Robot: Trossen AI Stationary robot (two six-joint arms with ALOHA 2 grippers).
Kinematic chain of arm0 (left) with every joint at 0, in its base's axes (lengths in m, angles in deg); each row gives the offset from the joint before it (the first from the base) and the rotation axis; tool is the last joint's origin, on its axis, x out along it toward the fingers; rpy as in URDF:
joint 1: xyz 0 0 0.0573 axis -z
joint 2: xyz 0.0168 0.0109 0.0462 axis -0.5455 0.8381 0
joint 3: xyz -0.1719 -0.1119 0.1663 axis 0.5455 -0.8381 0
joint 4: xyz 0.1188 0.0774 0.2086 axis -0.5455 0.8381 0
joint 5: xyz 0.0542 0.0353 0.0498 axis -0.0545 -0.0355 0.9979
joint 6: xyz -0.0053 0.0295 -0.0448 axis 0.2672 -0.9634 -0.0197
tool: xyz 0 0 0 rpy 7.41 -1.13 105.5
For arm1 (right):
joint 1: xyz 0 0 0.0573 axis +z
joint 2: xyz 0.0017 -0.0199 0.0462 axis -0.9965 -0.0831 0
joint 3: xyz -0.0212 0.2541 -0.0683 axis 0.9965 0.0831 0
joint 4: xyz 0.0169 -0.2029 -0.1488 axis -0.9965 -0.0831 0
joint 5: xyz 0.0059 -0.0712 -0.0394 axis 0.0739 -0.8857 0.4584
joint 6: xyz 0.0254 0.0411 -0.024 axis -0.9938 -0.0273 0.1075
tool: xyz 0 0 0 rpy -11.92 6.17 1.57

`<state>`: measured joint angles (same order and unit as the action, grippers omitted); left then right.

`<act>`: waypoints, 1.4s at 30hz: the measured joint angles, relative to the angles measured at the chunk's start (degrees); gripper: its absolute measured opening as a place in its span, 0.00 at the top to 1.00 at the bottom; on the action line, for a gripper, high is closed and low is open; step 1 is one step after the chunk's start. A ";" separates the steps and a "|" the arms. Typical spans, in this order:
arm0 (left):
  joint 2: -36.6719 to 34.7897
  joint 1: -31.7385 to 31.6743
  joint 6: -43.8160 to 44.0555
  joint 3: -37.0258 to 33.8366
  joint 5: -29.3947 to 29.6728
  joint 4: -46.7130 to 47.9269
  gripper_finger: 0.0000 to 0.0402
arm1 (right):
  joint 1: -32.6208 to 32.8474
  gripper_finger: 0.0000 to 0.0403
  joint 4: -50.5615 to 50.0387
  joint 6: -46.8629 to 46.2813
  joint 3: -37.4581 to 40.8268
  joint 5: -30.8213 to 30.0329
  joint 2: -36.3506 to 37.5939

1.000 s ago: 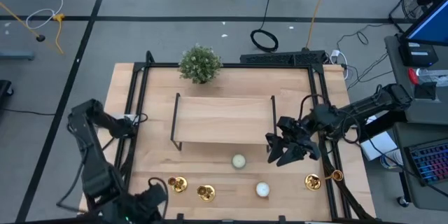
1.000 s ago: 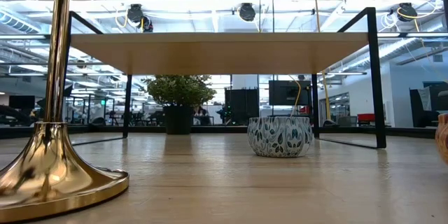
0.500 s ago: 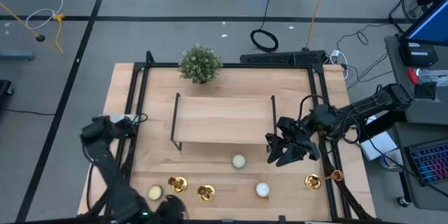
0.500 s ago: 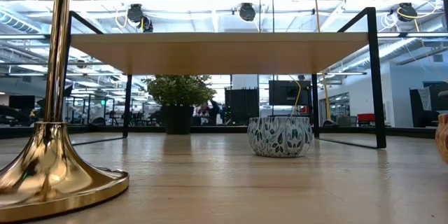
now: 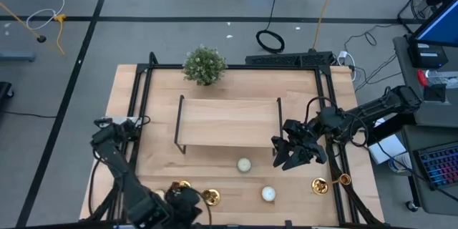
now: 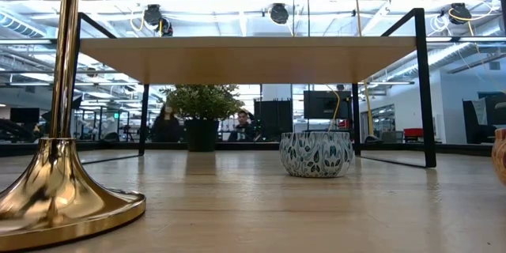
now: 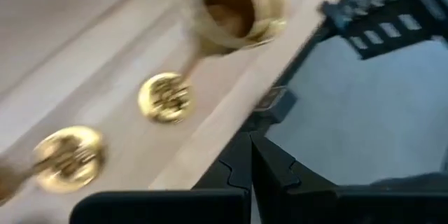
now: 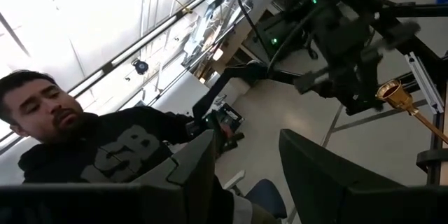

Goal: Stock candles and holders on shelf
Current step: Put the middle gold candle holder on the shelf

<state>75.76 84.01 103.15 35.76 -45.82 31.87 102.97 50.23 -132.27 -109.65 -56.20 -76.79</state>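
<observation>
Left gripper (image 5: 187, 202) is being moved well above the table's front edge, just beside two holders (image 5: 210, 197); its fingers (image 7: 241, 171) are pressed together, with nothing between them. Right gripper (image 5: 290, 154) is waiting open beside the shelf (image 5: 229, 122), which is being left bare. Candles (image 5: 244, 164) are lying in front of it. A holder is probably being risked: a shut gripper could tip it.

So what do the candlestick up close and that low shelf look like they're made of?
The candlestick looks like polished metal with a gold, brass-like finish: its flared base mirrors the room's lights, though plating can't be ruled out. The shelf appears to be a pale, matte wood board, with faint grain in the high view, on thin black legs that are probably painted metal.
</observation>
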 joint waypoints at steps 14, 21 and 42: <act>-3.05 -2.62 -7.27 12.79 -7.45 7.37 0.93 | -0.42 0.61 -0.01 2.44 0.00 0.02 0.00; -3.67 -6.92 -16.49 12.79 -18.99 4.16 0.72 | -0.87 0.61 -0.50 3.02 0.02 0.00 0.02; 10.74 2.98 9.39 12.72 2.47 1.22 0.38 | -0.95 0.61 -0.88 3.02 0.07 0.22 0.02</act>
<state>86.50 86.99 112.53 48.48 -43.35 33.09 102.02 49.35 -129.25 -109.58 -55.98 -76.77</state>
